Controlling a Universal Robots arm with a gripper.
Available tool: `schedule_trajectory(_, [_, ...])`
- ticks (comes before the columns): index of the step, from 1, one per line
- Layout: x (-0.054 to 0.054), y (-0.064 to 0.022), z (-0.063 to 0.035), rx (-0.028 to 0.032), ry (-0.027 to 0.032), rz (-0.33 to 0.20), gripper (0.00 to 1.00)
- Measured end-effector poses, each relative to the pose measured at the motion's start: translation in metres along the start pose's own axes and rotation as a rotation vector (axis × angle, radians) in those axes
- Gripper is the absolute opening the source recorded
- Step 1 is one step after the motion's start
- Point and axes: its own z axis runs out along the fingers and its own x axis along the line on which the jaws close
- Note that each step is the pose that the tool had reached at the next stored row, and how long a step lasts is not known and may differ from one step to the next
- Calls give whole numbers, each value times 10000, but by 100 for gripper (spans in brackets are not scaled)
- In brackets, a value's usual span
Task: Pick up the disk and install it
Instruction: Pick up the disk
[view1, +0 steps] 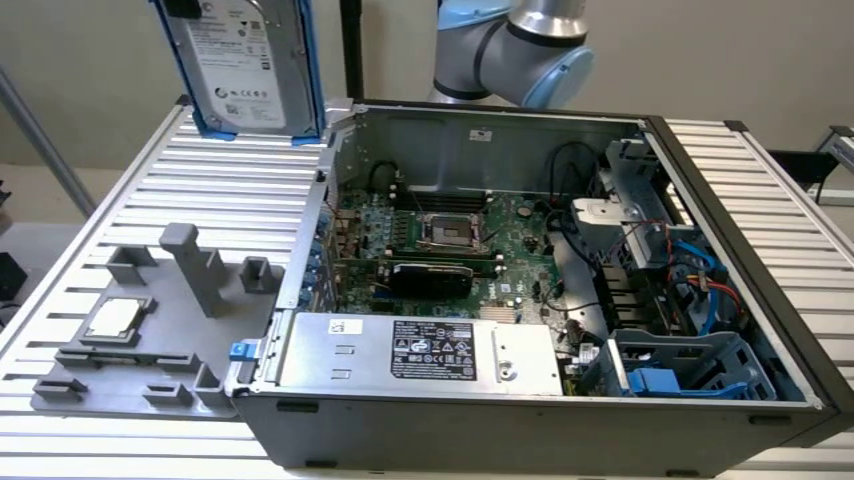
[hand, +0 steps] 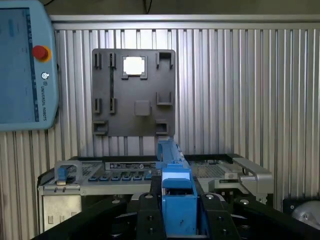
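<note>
One flat blue-framed disk (view1: 244, 62), ribbed metal table (view1: 200, 190)

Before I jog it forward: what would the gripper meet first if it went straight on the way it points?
The gripper points down, holding the disk. The disk would likely meet first the computer case, at its edge nearest the grey plate, though depth is unclear.

One disk (view1: 247, 65), one computer case (view1: 534, 425), apparently one chip (view1: 114, 317)
</note>
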Motion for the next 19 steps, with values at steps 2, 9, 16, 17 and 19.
schedule_trajectory(2, [19,-95,-31,0,-4,-1,32])
schedule_trajectory(9, [124,-403,-58,-1,-7,-1,32])
schedule_trajectory(16, [289,-598,-68,21,-8,-1,32])
schedule_trajectory(17, [313,-628,-69,24,-7,-2,32])
schedule_trajectory(19, [357,-696,-66,27,-9,-2,32])
